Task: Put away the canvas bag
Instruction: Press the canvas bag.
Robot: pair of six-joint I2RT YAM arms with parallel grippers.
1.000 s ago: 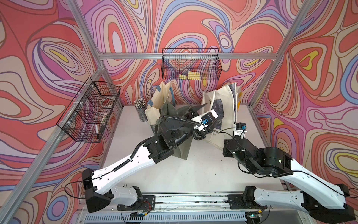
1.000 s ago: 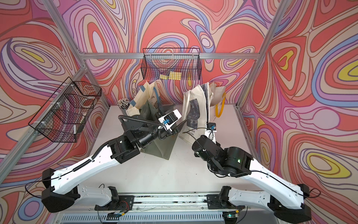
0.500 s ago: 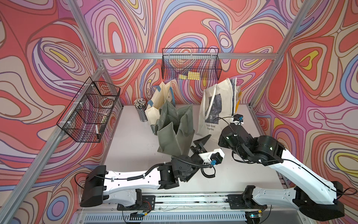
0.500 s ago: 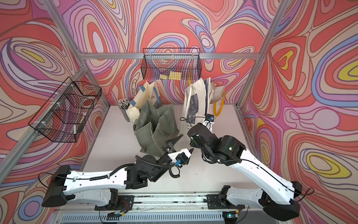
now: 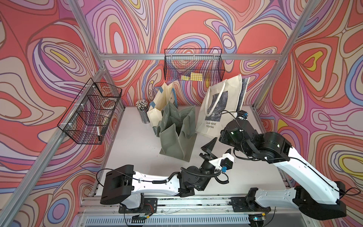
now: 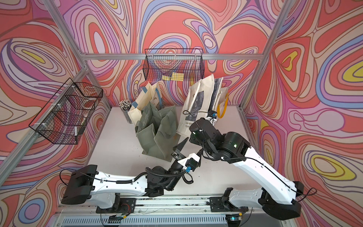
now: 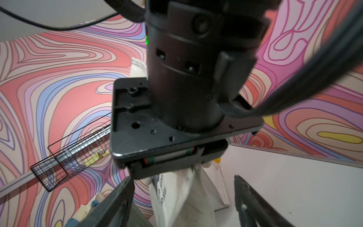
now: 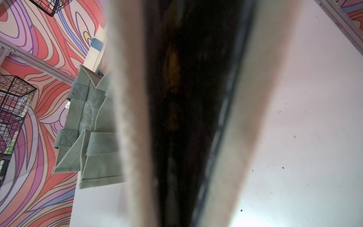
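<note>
Gripping the cream Claude Monet canvas bag (image 5: 216, 106) with the right hand (image 7: 184, 165), clamped tight on bunched fabric low down near the printed words, as seen from the left wrist. Held upright at the back right of the counter (image 5: 133, 149), just beside the olive-green folded bag (image 5: 176, 135) and below the wire basket (image 5: 193, 64) on the back wall. With the left hand (image 5: 220, 148) spread wide and empty, raised just in front of the canvas bag's lower corner, not touching.
</note>
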